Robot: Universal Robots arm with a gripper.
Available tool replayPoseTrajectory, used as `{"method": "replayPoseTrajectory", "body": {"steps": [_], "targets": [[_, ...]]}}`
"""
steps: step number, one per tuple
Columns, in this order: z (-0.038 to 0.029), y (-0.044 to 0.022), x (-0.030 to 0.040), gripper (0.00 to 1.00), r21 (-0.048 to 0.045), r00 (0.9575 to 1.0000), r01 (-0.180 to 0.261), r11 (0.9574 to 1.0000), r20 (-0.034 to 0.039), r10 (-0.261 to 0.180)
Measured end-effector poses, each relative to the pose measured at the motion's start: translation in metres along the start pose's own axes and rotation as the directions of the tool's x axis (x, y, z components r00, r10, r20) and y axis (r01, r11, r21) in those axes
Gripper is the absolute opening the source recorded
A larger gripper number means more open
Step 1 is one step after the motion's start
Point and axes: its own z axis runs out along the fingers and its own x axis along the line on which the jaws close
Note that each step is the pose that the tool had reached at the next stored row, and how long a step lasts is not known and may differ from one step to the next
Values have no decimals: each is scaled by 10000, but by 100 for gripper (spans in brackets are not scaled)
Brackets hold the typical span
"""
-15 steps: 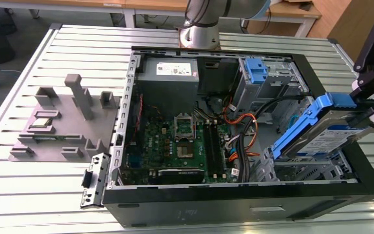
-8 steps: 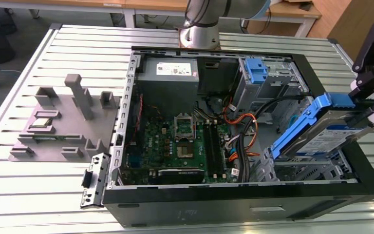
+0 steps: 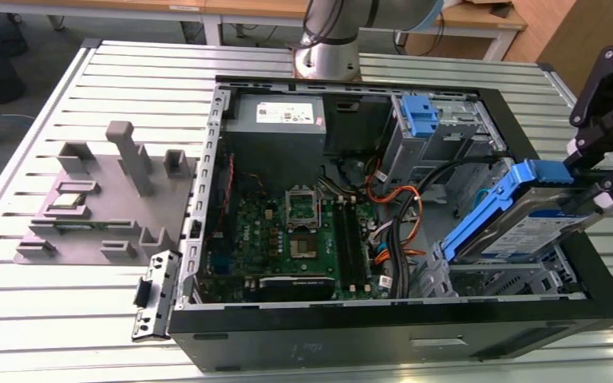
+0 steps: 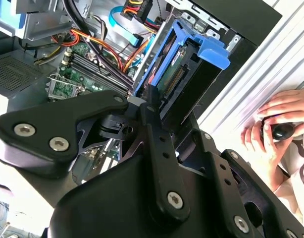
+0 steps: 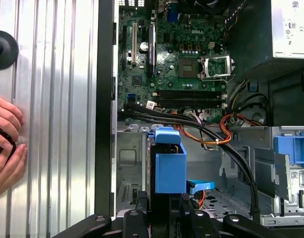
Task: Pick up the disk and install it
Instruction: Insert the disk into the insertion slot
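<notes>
Black linkage gripper is clamped on 1 end of the silver hard disk with blue plastic rails. Disk is tilted: low end inside the grey metal drive cage at the exterior view's right of the open black computer case, high end above the rim. My read: pick done, insertion in hand, not seated. Seating calls for levelling so the rails line up with the cage, clear of the orange and black cables. Case also holds green motherboard, grey power-supply box and 1 blue plastic latch.
</notes>
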Motion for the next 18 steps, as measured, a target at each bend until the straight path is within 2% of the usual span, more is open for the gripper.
{"method": "replayPoseTrajectory", "body": {"steps": [18], "targets": [[321,-20,27,35,0,10000,0,10000,1,0]]}}
